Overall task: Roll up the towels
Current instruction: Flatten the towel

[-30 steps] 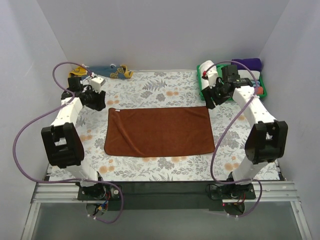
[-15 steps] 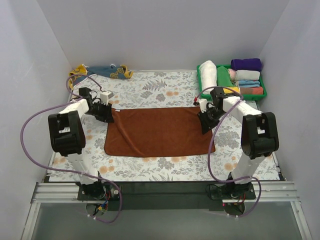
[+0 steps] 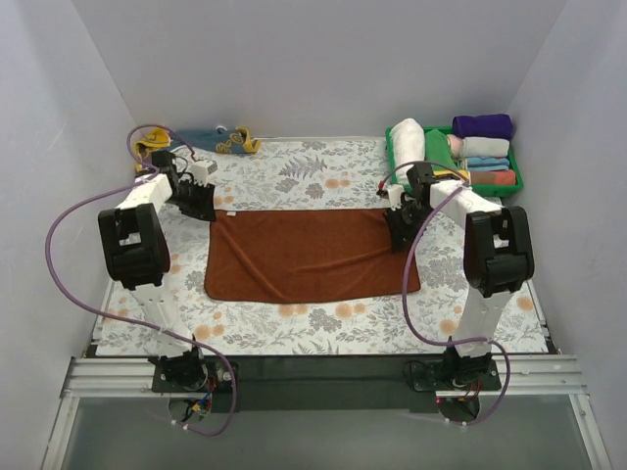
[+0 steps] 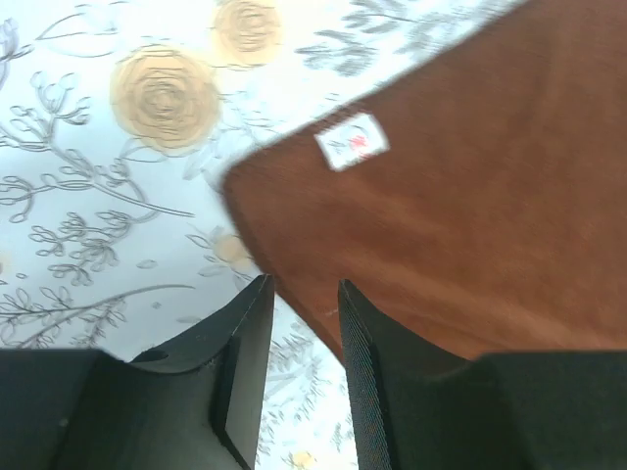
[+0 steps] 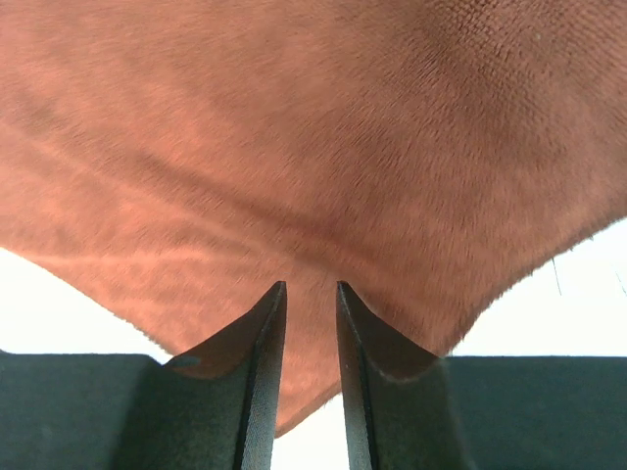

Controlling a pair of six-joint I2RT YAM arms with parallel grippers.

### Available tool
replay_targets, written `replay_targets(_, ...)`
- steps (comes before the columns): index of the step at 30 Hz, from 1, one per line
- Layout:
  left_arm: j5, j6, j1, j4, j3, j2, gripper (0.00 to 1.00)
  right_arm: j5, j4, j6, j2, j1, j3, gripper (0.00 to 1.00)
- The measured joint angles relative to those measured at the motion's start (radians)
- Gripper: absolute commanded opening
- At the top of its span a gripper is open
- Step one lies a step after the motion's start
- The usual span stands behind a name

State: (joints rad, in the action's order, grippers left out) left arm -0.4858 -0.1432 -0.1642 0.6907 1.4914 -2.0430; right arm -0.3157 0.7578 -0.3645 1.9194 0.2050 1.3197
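The rust-brown towel [image 3: 304, 259] lies spread flat on the flowered table cover. My left gripper [image 3: 204, 209] is at its far left corner. In the left wrist view the towel [image 4: 470, 176] shows its white label, and its edge runs between the tips of my left gripper [image 4: 304, 282], which stands narrowly open. My right gripper [image 3: 398, 227] is at the far right corner. In the right wrist view it [image 5: 311, 284] is partly open over the towel. The mustard-yellow towel [image 3: 238, 145] lies crumpled at the back left.
A green tray [image 3: 517, 176] at the back right holds rolled cloths, among them a white roll [image 3: 407, 140] and a purple one [image 3: 482, 125]. White walls close the table in on the left, back and right. Purple cables hang from both arms.
Both arms came down from above onto the rust-brown towel's far corners. The right gripper has closed partway and the towel's right edge has shifted slightly inward.
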Motion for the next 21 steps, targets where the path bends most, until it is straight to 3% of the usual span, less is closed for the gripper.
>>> replay_targets(4,-0.074,0.098,0.000,0.107,-0.036,0.116,0.35,-0.030,0.064,-0.024,-0.140,0.000,-0.009,0.30)
replay_targets(10,-0.135,0.320,0.000,0.290,-0.294,0.522,0.35,-0.045,0.161,-0.103,-0.480,0.007,-0.161,0.29)
replay_targets(14,-0.129,0.392,0.001,0.350,-0.446,0.645,0.34,-0.009,0.192,-0.115,-0.460,0.024,-0.310,0.29)
replay_targets(21,-0.078,0.432,0.001,0.338,-0.610,0.650,0.31,0.053,0.153,-0.106,-0.377,0.046,-0.378,0.26)
